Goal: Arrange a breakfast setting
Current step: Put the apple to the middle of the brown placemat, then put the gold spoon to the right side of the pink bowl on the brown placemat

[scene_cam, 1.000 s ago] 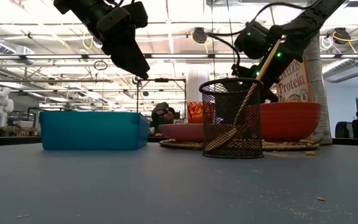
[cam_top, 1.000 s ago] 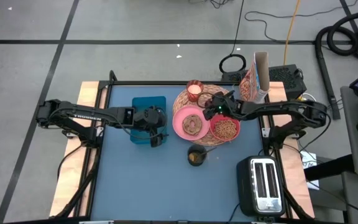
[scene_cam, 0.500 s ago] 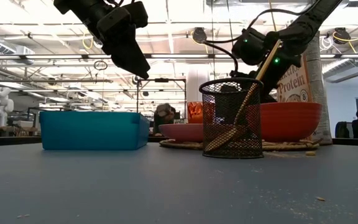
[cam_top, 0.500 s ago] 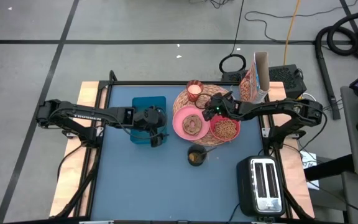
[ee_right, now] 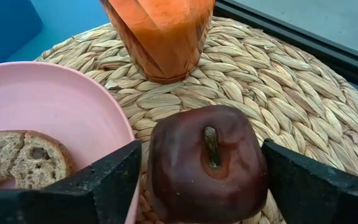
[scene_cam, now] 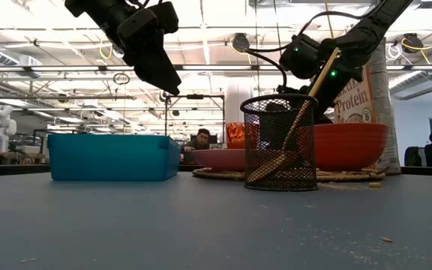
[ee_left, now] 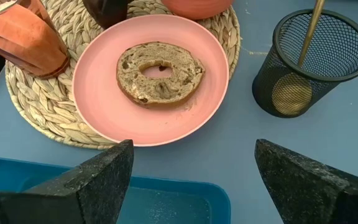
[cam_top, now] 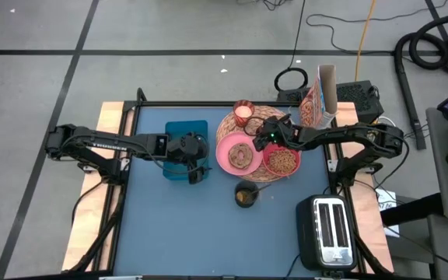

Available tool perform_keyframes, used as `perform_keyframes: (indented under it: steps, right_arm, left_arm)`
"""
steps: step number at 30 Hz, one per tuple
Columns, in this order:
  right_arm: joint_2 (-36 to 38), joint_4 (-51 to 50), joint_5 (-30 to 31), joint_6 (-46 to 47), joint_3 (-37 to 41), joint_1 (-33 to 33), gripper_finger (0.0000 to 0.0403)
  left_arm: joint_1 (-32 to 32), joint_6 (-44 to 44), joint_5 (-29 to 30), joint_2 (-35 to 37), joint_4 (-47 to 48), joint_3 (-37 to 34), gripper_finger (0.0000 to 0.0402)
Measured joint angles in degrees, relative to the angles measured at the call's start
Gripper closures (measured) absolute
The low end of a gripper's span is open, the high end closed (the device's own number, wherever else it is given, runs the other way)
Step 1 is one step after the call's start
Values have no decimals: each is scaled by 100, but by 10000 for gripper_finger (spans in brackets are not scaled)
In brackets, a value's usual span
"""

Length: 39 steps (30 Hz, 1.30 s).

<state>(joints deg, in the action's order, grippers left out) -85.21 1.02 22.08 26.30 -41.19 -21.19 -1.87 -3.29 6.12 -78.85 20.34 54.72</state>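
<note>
Over placemat [ee_right: 278, 93], right end effector [ee_right: 204, 171] widened

You see a coarse woven straw placemat [ee_right: 272, 93], a smooth matt pink plate [ee_left: 104, 93], a glossy dark-red fruit [ee_right: 207, 165], a black wire-mesh metal cup [ee_left: 306, 65], rough-textured dark fingers [ee_left: 303, 180], and a matt blue worktop [cam_top: 201, 225].

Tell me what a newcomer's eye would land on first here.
First, the right pincer, open, straddling the dark-red fruit that sits on the woven placemat beside the candle glass. Next, the bagel centred on the pink plate, with the mesh cup holding a spoon nearby.
</note>
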Motion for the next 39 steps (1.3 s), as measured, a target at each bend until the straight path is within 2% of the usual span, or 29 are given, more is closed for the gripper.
perform_keyframes:
  steps: [10, 17, 22, 28, 36, 39]
  right_arm:
    - [0, 0, -8, 2, 2, 0, 10]
    - [2, 3, -5, -53, 2, 0, 8]
    - [257, -14, -18, -332, 6, 0, 9]
    - [880, -1, -799, -361, 6, 0, 9]
    - [1535, 116, -2340, -365, 6, 67, 9]
    - [1699, 122, -2595, -359, 6, 151, 9]
  left_arm:
    - [0, 0, -1, 0, 0, 0, 62]
    - [1, -13, -1, 0, 2, 0, 62]
    - [0, -24, -1, 0, 2, 0, 62]
    - [2, -22, -1, 0, 2, 0, 62]
    - [2, -42, -1, 0, 2, 0, 62]
    - [1, -46, -1, 0, 2, 0, 62]
